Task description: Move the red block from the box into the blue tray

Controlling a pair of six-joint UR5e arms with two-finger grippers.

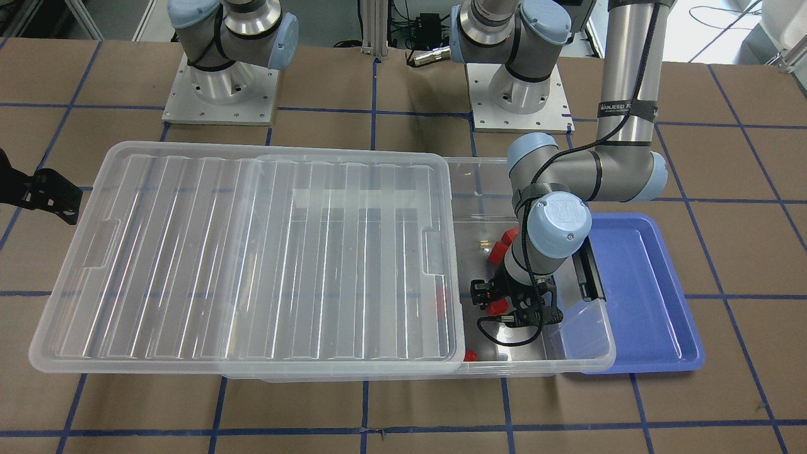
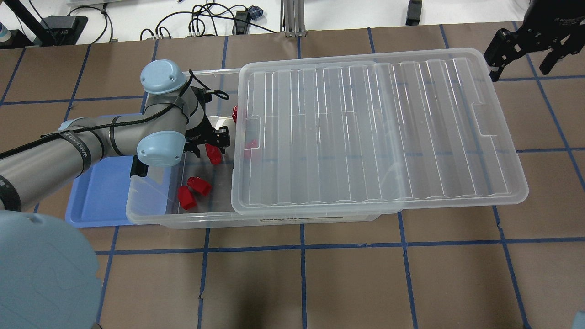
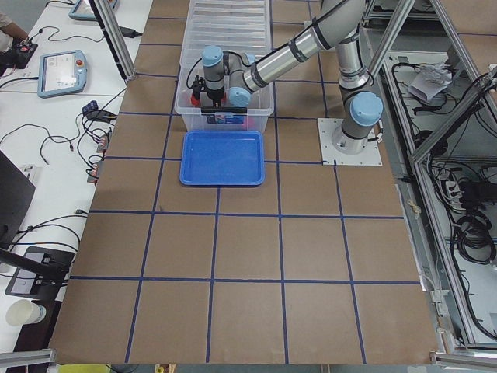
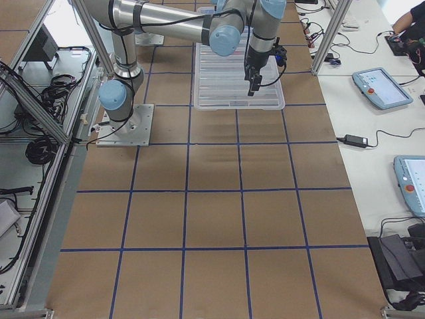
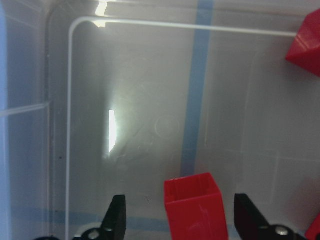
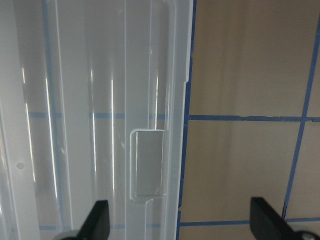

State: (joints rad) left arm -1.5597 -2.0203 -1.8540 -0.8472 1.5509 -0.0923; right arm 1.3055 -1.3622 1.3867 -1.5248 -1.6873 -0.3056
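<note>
red block (image 5: 192, 207) cut by lower edge, fingers (image 5: 117, 215) too; second block (image 2: 249, 146) blurred beneath lid (image 2: 365, 132)

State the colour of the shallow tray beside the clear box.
Plain periwinkle blue. The blue tray shows best in the exterior left view.

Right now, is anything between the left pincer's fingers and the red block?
Nothing: the left wrist view shows the red block between the fingers of the open left pincer, with bare box floor in each gap.

A robotics lab, shown by teach pendants (image 4: 378, 88), cables (image 3: 99, 128), aluminium framing (image 4: 331, 33).
</note>
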